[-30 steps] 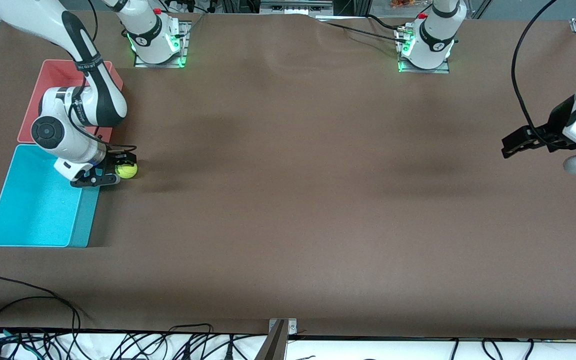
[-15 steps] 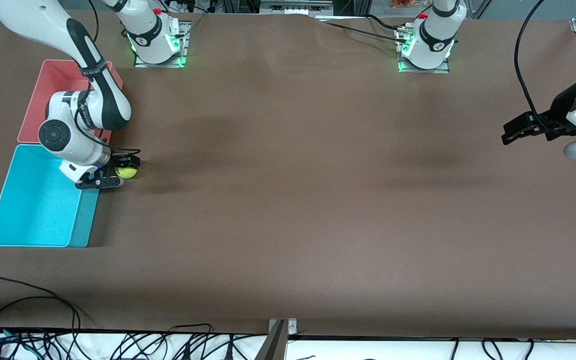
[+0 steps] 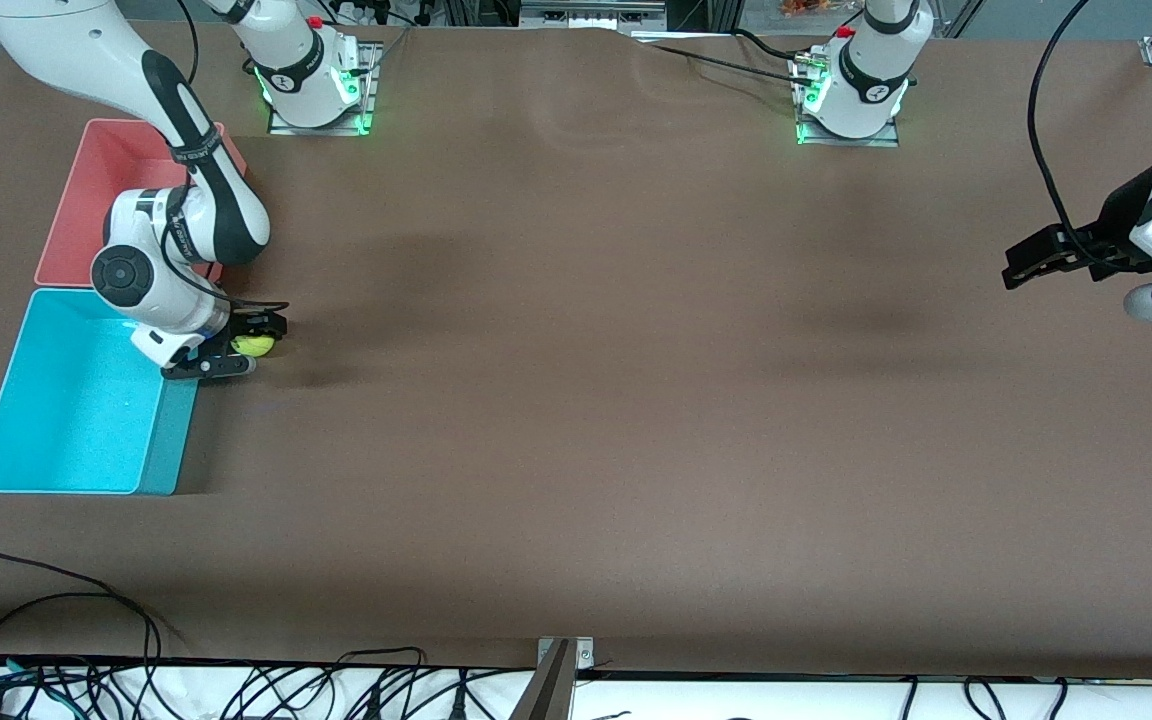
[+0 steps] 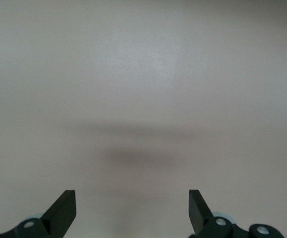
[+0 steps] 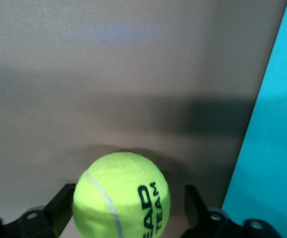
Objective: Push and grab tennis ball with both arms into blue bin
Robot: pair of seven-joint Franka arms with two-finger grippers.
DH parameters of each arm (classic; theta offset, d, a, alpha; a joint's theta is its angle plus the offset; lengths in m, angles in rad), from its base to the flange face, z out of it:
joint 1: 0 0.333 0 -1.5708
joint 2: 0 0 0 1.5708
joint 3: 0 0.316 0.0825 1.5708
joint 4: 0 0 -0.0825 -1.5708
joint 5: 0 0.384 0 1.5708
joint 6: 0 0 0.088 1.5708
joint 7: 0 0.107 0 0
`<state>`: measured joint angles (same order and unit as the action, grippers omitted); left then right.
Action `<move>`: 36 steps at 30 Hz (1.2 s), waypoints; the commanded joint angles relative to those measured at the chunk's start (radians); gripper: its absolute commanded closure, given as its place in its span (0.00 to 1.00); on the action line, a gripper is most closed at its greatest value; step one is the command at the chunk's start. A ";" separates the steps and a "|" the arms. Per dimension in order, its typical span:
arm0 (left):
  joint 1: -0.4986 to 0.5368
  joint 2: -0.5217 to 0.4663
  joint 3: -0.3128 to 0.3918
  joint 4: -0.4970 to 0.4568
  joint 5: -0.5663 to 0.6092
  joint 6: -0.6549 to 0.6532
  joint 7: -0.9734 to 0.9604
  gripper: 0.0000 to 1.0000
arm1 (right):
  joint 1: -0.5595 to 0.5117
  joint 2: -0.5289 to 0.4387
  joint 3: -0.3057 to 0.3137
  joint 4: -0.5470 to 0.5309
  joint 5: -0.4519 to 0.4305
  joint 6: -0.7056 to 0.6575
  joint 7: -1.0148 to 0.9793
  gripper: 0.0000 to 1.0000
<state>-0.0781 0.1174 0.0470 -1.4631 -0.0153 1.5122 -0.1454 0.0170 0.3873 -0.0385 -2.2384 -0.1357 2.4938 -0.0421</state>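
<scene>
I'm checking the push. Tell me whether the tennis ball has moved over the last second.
No, barely: the tennis ball sits at nearly the same spot beside the blue bin, between the right claw fingers.

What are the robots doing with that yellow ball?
The right gripper is down on the table with its jaws on either side of the ball, right beside the blue bin. It looks ready to grab the ball, which is not in the bin yet. A pink bin sits next to the blue one, farther from the camera. The left gripper waits, jaws open, over its own end of the table, holding nothing.
</scene>
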 commanded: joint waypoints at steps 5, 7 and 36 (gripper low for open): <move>0.018 -0.028 0.011 -0.025 -0.017 -0.030 0.138 0.00 | 0.000 -0.021 0.005 -0.006 0.008 0.007 0.005 0.59; 0.023 -0.028 0.010 -0.025 -0.014 -0.030 0.133 0.00 | 0.000 -0.027 0.005 0.000 0.008 -0.009 0.002 0.59; 0.038 -0.022 0.005 -0.020 -0.009 -0.030 0.136 0.00 | -0.014 -0.088 -0.133 0.359 0.041 -0.582 -0.303 0.59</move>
<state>-0.0403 0.1162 0.0534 -1.4659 -0.0153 1.4873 -0.0301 0.0106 0.2774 -0.0904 -1.8892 -0.1211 1.9227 -0.1815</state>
